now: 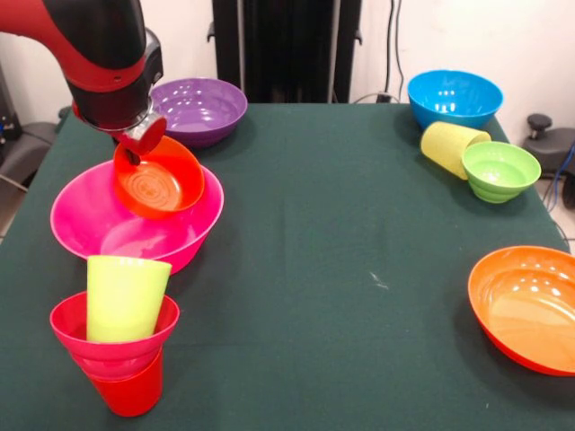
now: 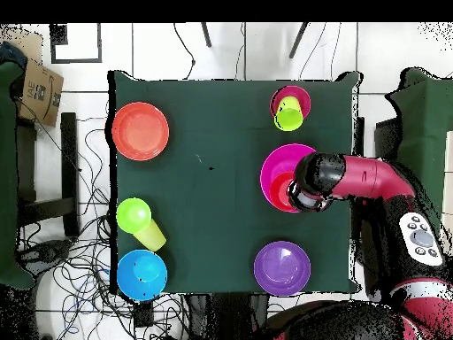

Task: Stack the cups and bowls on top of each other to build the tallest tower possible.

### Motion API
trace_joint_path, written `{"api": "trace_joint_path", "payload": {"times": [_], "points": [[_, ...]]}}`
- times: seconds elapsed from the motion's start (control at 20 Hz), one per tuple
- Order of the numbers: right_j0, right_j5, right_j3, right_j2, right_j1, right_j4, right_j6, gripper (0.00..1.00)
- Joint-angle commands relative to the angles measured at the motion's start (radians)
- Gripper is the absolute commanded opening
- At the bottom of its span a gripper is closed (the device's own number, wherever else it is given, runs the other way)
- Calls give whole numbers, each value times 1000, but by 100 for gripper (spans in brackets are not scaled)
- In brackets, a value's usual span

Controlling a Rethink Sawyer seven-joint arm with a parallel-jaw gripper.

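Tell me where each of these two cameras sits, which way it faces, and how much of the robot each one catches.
Front view: across the table from the robot, facing it; the arm enters top left, its gripper holding the small orange bowl tilted over the large pink bowl.
Overhead view: above the table, looking straight down; base at bottom right, arm reaching over the pink bowl.
Shared: the green table, purple bowl, blue bowl, and the cup stack.

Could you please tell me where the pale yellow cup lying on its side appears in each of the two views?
Front view: the pale yellow cup lies at upper right, between the blue bowl behind it and the ribbed green bowl.
Overhead view: the same cup is at lower left, between the green bowl and the blue bowl.
Shared landmark: the blue bowl at that table corner.
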Motion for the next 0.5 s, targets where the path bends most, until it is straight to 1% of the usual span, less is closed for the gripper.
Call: {"api": "trace_joint_path", "payload": {"times": [0.05, 0.25, 0.5], "points": [[22, -82, 26, 31, 33, -74, -154, 0], [22, -59, 43, 40, 19, -44, -145, 0], [31, -43, 44, 45, 12, -33, -140, 0]]}}
